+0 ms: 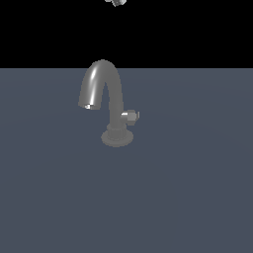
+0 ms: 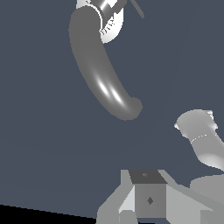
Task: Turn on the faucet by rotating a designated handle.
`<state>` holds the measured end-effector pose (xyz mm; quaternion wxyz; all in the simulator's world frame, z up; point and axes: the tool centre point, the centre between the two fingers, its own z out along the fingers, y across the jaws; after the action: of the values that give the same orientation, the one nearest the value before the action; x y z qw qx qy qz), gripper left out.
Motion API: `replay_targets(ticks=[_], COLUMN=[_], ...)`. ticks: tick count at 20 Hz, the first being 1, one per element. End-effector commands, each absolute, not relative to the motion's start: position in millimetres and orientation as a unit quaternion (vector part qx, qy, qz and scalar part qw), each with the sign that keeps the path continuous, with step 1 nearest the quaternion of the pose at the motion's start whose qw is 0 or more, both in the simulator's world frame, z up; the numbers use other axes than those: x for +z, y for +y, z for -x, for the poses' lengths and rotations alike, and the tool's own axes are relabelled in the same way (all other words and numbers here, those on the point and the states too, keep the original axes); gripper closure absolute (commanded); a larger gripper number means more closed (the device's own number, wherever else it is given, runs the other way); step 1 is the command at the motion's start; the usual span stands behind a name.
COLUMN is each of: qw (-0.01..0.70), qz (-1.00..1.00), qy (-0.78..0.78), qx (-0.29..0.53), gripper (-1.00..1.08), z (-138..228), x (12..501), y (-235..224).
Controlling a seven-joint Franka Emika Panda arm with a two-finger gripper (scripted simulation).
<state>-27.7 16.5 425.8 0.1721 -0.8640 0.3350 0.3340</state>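
Note:
The faucet (image 1: pixel 116 106) stands upright in the exterior view, a grey tap with an arched spout (image 1: pixel 101 79) over a round ringed base (image 1: pixel 117 138). The small handle (image 1: pixel 131 116) sticks out of the stem toward the exterior view's right. My gripper (image 1: pixel 116 2) shows only as a small bit at the top edge, high above the faucet and apart from it. In the wrist view the spout (image 2: pixel 103 78) curves out from the base (image 2: pixel 109 19), seen from above. One finger (image 2: pixel 148 194) shows at the picture's edge; its jaws' gap is out of frame.
The faucet stands on a flat blue-grey floor (image 1: pixel 197 188). A grey curved arm link (image 2: pixel 203 140) shows in the wrist view beside the finger. The background above the floor is black.

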Motion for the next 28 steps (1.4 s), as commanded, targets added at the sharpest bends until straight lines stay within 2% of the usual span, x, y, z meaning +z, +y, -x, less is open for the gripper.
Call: replay_targets(ticks=[1, 14, 28], qw=[0.184, 0.246, 0.299], qz=[0.843, 0.708, 0.527], qy=[0.357, 0.466, 0.560], qx=[0.357, 0.470, 0.565], gripper=[1.08, 1.08, 1.08], z=[15.4, -35.2, -57.8], x=[415.3, 347.8, 259.7], y=[12.6, -11.4, -34.8])
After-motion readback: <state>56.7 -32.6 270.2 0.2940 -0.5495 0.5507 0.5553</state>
